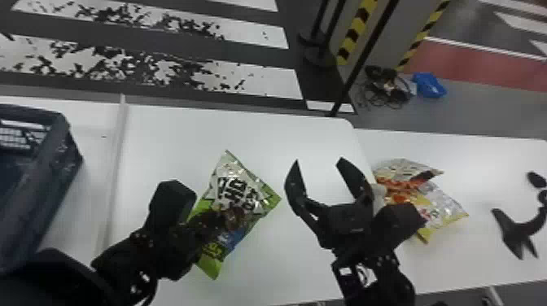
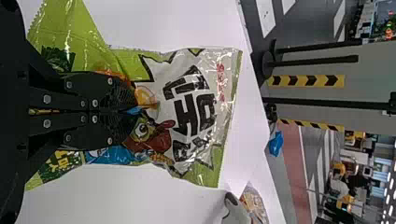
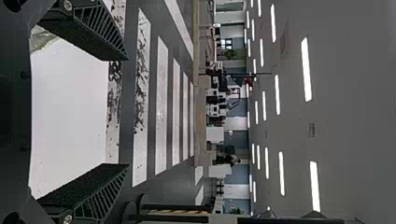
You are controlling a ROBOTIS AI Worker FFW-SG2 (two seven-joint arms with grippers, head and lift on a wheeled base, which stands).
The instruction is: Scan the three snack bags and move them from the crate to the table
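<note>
The left gripper (image 1: 222, 219) clamps the green snack bag (image 1: 248, 195) across its middle, over the white table (image 1: 175, 134). The right gripper (image 1: 319, 162) stands wide open, between that bag and the yellow-and-white snack bag (image 1: 441, 205).

Ceiling lights (image 3: 306, 70) bright (white); green bag (image 2: 191, 107) glinting.

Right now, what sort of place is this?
Probably an indoor demo or test hall: grey floor with white crosswalk stripes, black-and-yellow striped pillar edging, long strip lights overhead.
</note>
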